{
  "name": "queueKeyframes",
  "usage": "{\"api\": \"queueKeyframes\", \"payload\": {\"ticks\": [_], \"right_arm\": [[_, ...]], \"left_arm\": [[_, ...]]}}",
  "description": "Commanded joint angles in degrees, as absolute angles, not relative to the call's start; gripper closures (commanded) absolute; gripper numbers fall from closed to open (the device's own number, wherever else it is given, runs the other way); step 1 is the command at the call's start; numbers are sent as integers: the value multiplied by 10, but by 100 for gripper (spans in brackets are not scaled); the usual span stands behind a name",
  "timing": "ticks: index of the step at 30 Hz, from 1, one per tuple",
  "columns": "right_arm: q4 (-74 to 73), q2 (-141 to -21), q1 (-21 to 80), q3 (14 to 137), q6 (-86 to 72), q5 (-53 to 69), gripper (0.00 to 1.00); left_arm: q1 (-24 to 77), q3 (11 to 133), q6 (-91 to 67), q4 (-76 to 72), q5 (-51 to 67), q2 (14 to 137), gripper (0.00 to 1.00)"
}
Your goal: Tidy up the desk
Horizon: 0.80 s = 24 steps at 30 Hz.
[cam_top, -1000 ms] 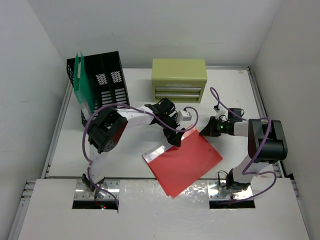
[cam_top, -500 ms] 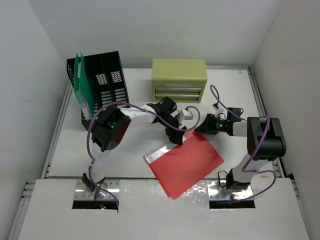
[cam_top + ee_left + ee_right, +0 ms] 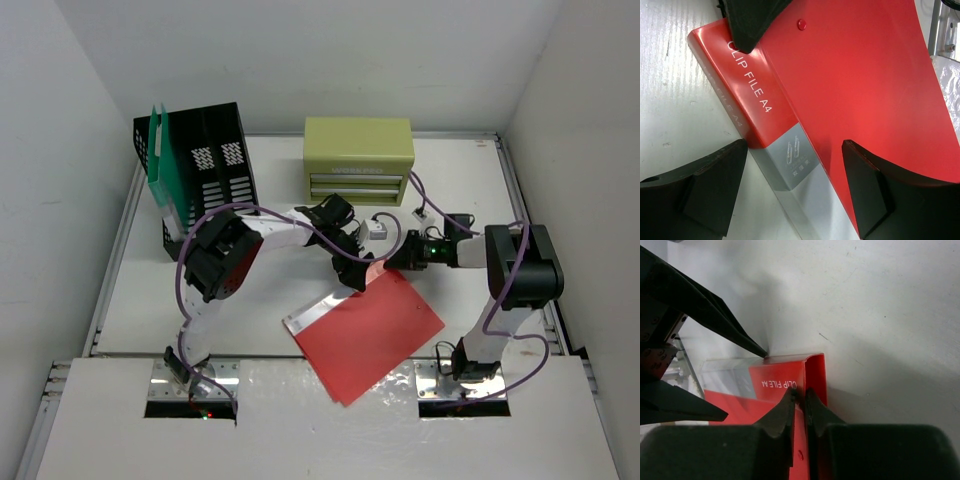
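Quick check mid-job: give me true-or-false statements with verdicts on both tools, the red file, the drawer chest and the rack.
1. The right tool is clamped on an edge of the red plastic clip file. True.
2. The left tool is shut. False: its fingers stand wide apart over the file.
3. The olive-green drawer chest has a drawer pulled out. False: both drawers look closed.
4. A green folder stands upright at the black slotted rack. True.

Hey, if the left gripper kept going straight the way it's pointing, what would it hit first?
The red clip file. The open left gripper points down at it, with its fingers straddling the spine edge. How close it already is to the file can't be told from these views.
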<state>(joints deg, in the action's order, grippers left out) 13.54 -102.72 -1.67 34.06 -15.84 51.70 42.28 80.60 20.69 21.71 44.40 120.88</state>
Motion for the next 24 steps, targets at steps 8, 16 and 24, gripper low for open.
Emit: {"api": "queueKeyframes", "payload": {"ticks": [8, 16, 24], "right_arm": [[213, -1015, -14, 316, -185, 537, 100], [250, -886, -14, 271, -169, 517, 100], [241, -856, -14, 273, -160, 506, 100]], "left_arm": [[424, 812, 205, 234, 427, 1226, 19], [416, 845, 202, 228, 407, 1230, 10], [414, 861, 232, 267, 466, 1236, 9]]}}
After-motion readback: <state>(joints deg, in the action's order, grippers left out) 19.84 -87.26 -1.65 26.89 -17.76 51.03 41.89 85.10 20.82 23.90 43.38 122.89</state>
